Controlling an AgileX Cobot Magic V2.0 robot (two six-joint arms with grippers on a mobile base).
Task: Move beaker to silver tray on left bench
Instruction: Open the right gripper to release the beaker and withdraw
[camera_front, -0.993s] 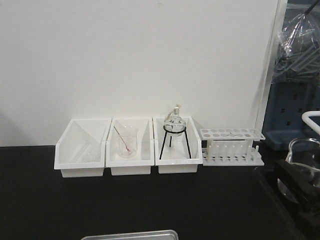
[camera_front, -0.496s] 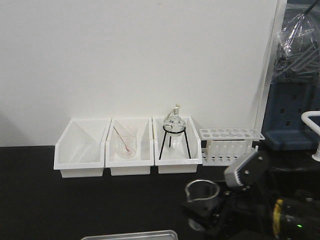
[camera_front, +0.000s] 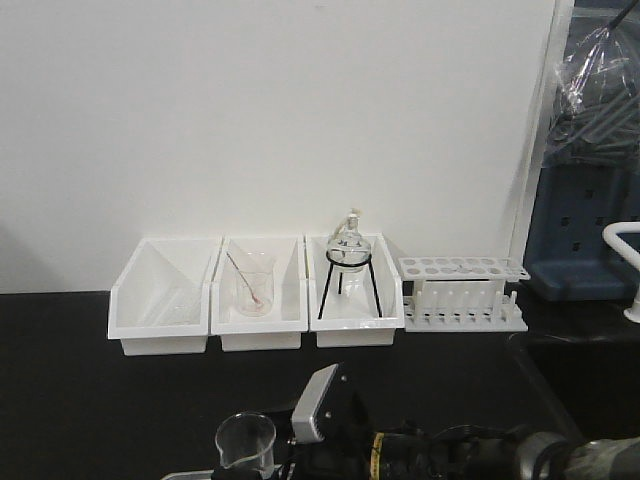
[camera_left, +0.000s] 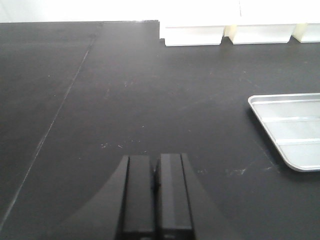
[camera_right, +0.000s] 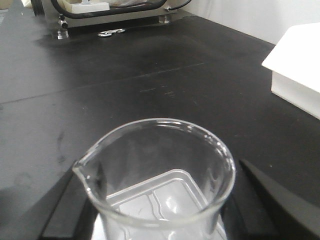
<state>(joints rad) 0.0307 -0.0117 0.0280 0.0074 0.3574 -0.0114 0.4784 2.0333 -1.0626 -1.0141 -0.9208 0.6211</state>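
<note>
The small clear beaker (camera_front: 245, 441) hangs low at the bottom of the front view, with my right gripper (camera_right: 160, 212) shut on it. Its black fingers (camera_right: 270, 200) flank the glass, and the spout points left in the right wrist view. Through the beaker (camera_right: 160, 172) I see a corner of the silver tray (camera_right: 167, 202) directly below. Only a sliver of the tray (camera_front: 188, 476) shows at the front view's bottom edge. My left gripper (camera_left: 155, 197) is shut and empty over the black bench (camera_left: 150, 100). The silver tray (camera_left: 292, 130) lies to its right.
Three white bins (camera_front: 260, 295) line the white wall; one holds a beaker with a pink rod (camera_front: 254, 285), another a round flask on a black tripod (camera_front: 349, 262). To their right stands a white tube rack (camera_front: 463, 293). A white bin corner (camera_right: 300, 65) is near the right gripper.
My right arm has carried the beaker from the far right edge leftward across the bench to the bottom centre, above the tray's corner. The bins and rack have not moved.
</note>
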